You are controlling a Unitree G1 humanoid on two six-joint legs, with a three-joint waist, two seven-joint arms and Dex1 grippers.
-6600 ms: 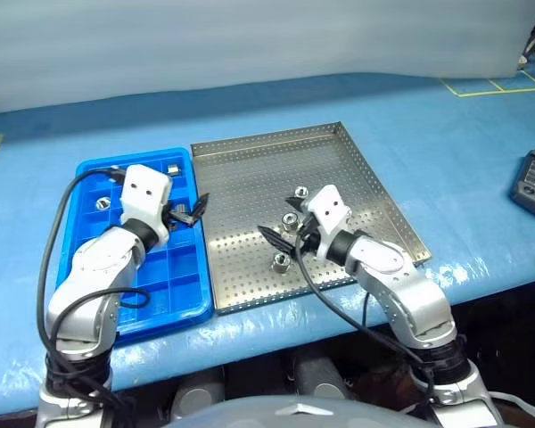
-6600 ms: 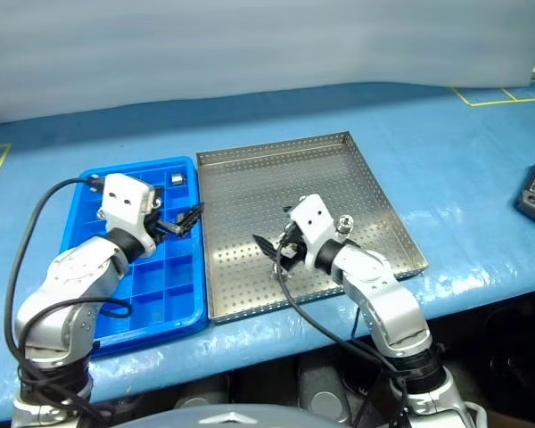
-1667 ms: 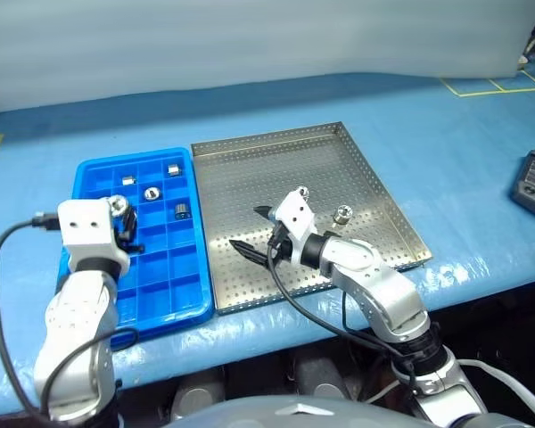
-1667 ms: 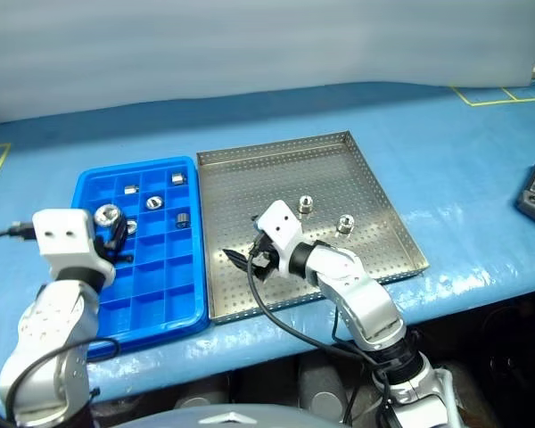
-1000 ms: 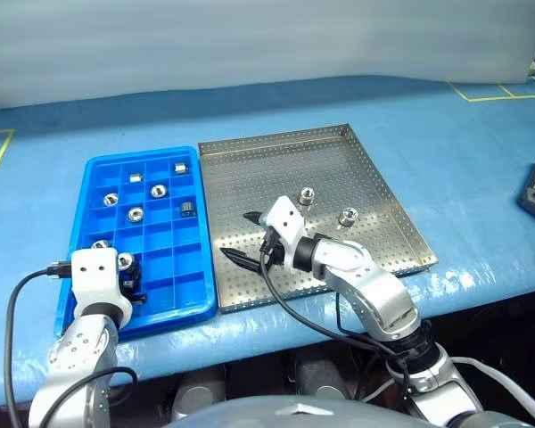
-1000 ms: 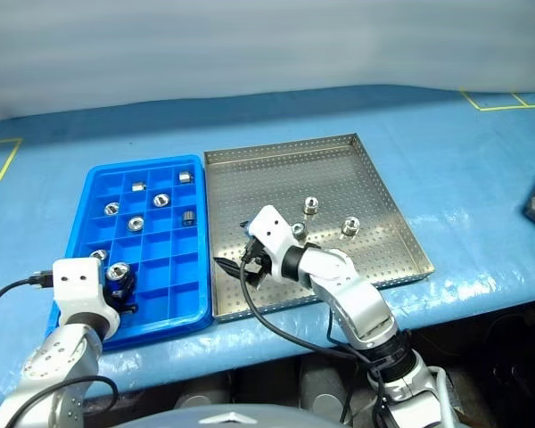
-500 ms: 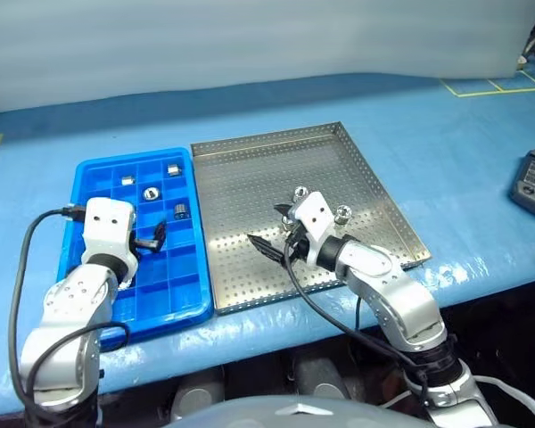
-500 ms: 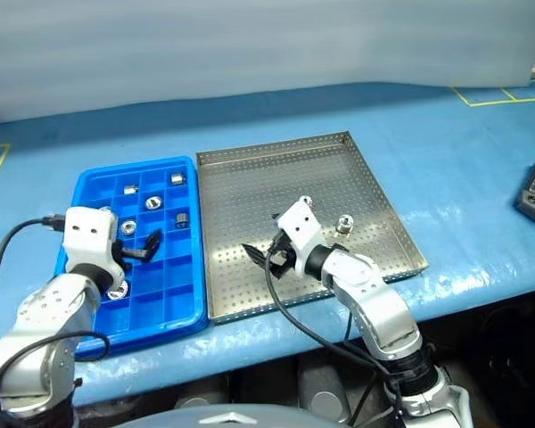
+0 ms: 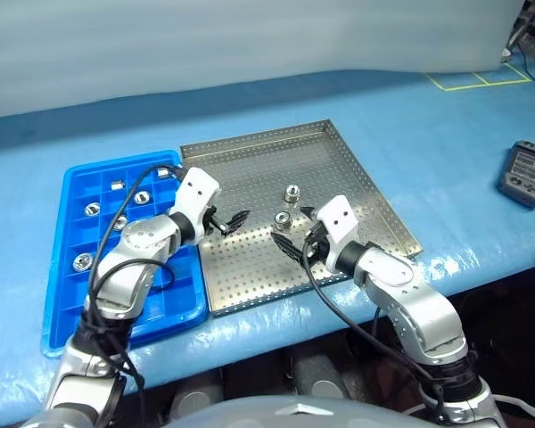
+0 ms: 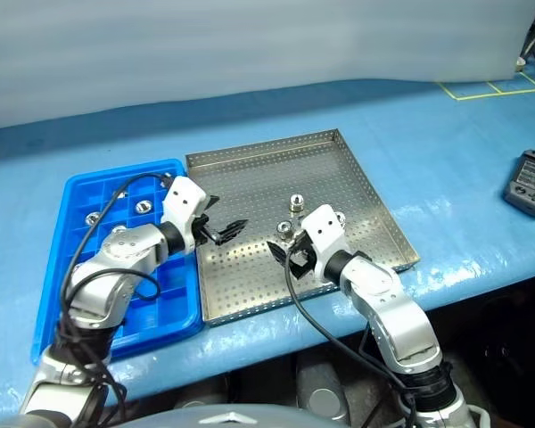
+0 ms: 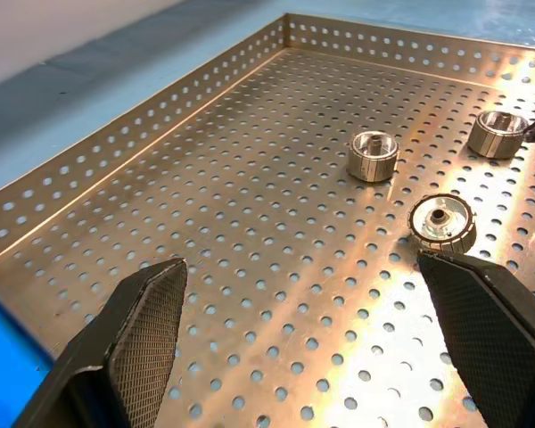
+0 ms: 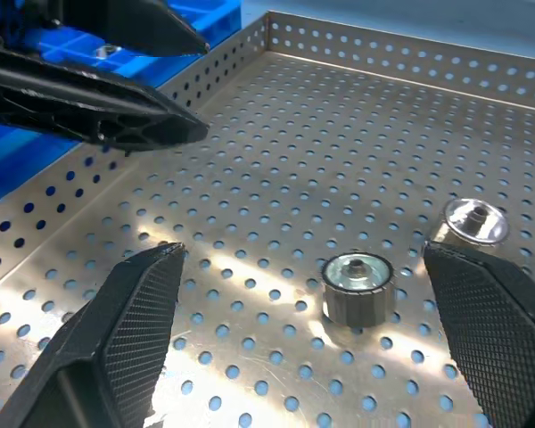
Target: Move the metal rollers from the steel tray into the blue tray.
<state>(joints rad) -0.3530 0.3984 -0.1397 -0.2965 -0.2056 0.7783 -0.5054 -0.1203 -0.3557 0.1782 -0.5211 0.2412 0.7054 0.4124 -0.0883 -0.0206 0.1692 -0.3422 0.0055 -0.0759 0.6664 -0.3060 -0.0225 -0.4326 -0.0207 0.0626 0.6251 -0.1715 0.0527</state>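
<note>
Two metal rollers (image 9: 292,193) (image 9: 283,218) lie near the middle of the steel tray (image 9: 250,169); others sit in compartments of the blue tray (image 9: 62,267) beside it; the left gripper (image 9: 227,224) and right gripper (image 9: 294,234), both spread wide and empty, hover over the steel tray.

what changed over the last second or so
The left gripper, which a second ago held a roller over the near end of the blue tray, has let it go there and swung right, open, over the steel tray. The right gripper stayed open over the steel tray, shifting slightly right. Three rollers remain there; the nearest lies between the right gripper's fingers, not gripped.
</note>
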